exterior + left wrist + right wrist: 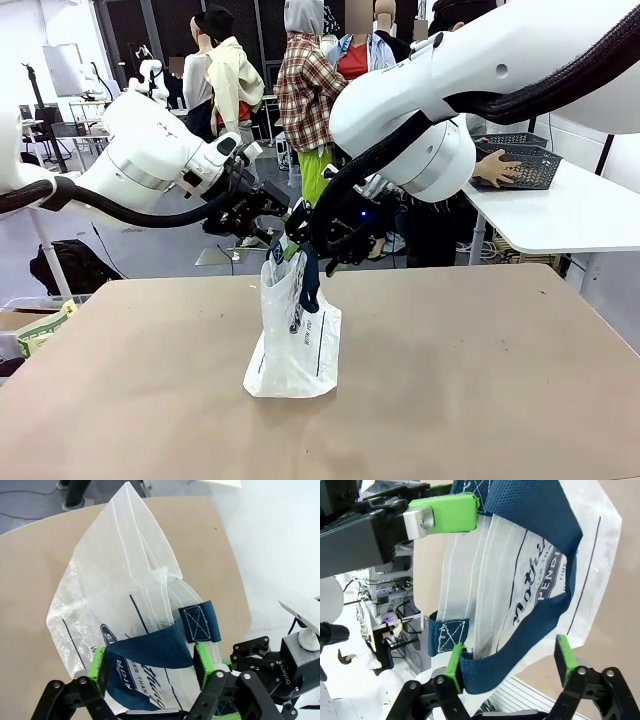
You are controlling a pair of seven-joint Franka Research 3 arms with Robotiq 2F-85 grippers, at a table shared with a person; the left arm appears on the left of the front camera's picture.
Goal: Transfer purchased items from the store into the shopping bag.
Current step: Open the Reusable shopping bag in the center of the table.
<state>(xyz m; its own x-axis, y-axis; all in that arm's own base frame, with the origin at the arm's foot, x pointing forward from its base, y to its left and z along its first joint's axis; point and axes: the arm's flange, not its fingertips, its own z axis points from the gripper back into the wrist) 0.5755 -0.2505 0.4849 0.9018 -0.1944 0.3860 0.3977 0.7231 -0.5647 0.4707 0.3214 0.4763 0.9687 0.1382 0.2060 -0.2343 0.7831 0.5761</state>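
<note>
The shopping bag [292, 345], translucent white with navy strap handles, stands upright in the middle of the brown table [480, 380]. Both grippers meet at its top. My left gripper [272, 246] [149, 662] is open, its green pads either side of one navy handle [150, 647]. My right gripper [318, 244] [510, 657] is open too, and the other navy handle [535, 615] runs between its pads, touching one of them. The store [520, 160], a dark lattice basket, sits on a white side table at the far right under a person's hand [495, 168]. The purchased items are out of view.
The white side table [570, 215] stands beyond the brown table's far right corner. A box of papers [40, 330] sits off the left edge. The bag's mouth [150, 580] is pinched nearly flat. The left gripper's green pad [445, 512] reaches into the right wrist view.
</note>
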